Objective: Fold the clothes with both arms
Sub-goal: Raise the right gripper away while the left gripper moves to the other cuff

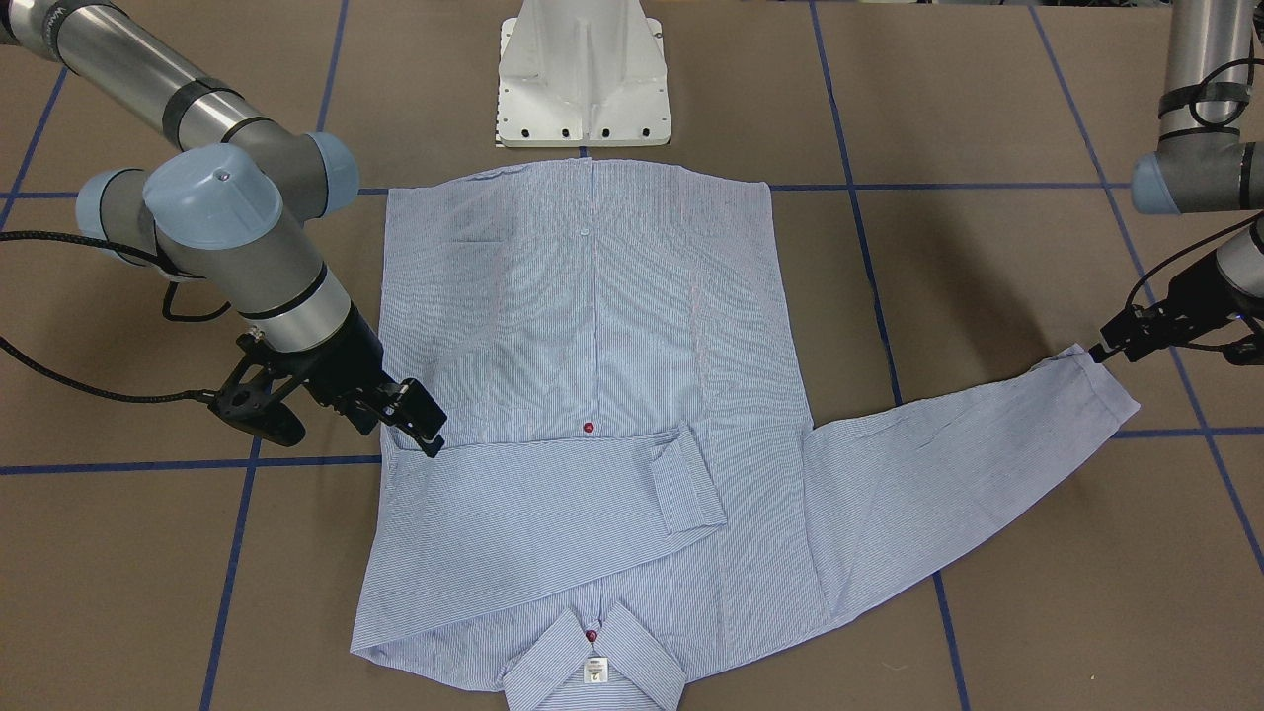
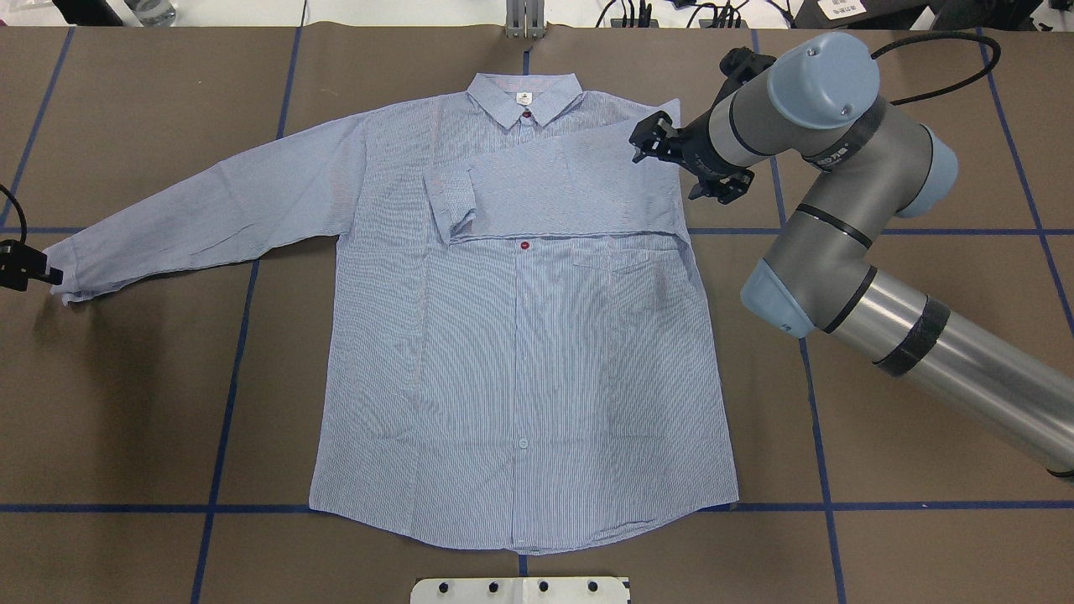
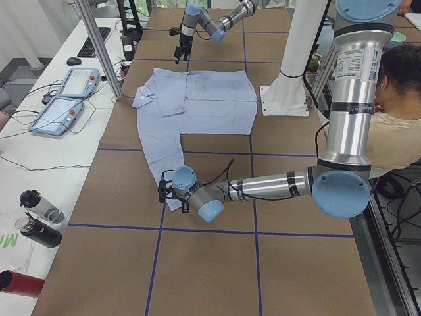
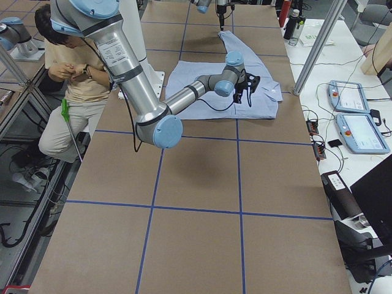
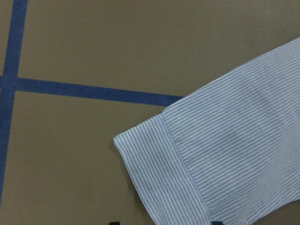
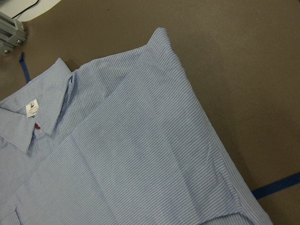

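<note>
The light blue striped shirt (image 2: 520, 352) lies flat, front up, collar (image 2: 524, 96) on the far side from me. One sleeve (image 2: 570, 189) is folded across the chest, its cuff (image 2: 449, 201) near the placket. The other sleeve (image 2: 210, 210) stretches out to my left. My right gripper (image 2: 648, 144) hovers over the folded shoulder edge, jaws apart, holding nothing; it also shows in the front view (image 1: 423, 427). My left gripper (image 2: 38, 270) is at the end of the outstretched sleeve's cuff (image 5: 154, 164), jaws apart with the cuff between them.
The white pedestal base (image 1: 583, 79) stands just behind the shirt's hem. Blue tape lines (image 2: 226, 377) cross the brown table. A seated person (image 3: 401, 99), control tablets (image 3: 66, 99) and bottles (image 3: 36, 217) are off the table's sides.
</note>
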Tool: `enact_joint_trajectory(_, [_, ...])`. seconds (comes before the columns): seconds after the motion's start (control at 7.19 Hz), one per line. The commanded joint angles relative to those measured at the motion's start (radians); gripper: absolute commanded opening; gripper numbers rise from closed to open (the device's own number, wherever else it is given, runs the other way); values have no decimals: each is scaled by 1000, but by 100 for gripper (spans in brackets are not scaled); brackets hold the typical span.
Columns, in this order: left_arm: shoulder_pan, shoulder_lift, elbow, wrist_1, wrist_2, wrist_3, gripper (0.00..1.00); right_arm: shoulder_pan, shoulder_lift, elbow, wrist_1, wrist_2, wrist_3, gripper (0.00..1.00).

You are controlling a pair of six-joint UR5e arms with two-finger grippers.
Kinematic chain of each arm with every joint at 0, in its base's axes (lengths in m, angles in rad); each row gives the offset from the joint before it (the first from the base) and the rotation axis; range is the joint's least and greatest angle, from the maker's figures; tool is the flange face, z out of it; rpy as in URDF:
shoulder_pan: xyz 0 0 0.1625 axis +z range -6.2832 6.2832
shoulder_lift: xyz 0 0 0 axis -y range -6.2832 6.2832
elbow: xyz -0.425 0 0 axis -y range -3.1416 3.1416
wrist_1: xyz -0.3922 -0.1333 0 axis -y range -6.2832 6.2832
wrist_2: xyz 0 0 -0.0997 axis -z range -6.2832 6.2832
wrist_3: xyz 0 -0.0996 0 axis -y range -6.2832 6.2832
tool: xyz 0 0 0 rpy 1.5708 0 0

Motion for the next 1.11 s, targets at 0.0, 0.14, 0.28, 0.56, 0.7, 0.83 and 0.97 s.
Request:
enact_joint_trajectory(0.0, [24,0,2,0,-5,0,59,2,-4,1,-1,-1,0,99])
enact_joint_trajectory(0.14, [30,0,2,0,-3,0,58,0,-14,13,-1,-1,0,99])
enact_joint_trajectory(0.28, [30,0,3,0,0,0,51,0,-27,36,-1,1,0,99])
enact_joint_trajectory(0.56, [31,0,5,0,0,0,34,2,-28,43,-1,1,0,99])
enact_joint_trajectory(0.7, [31,-3,5,1,0,0,4,3,-28,44,-1,1,0,99])
enact_joint_trajectory(0.83, [31,-6,5,1,0,0,0,3,-30,49,-1,1,0,99])
enact_joint_trajectory(0.97, [30,-11,5,1,-5,-2,0,3,-34,52,-1,1,0,99])
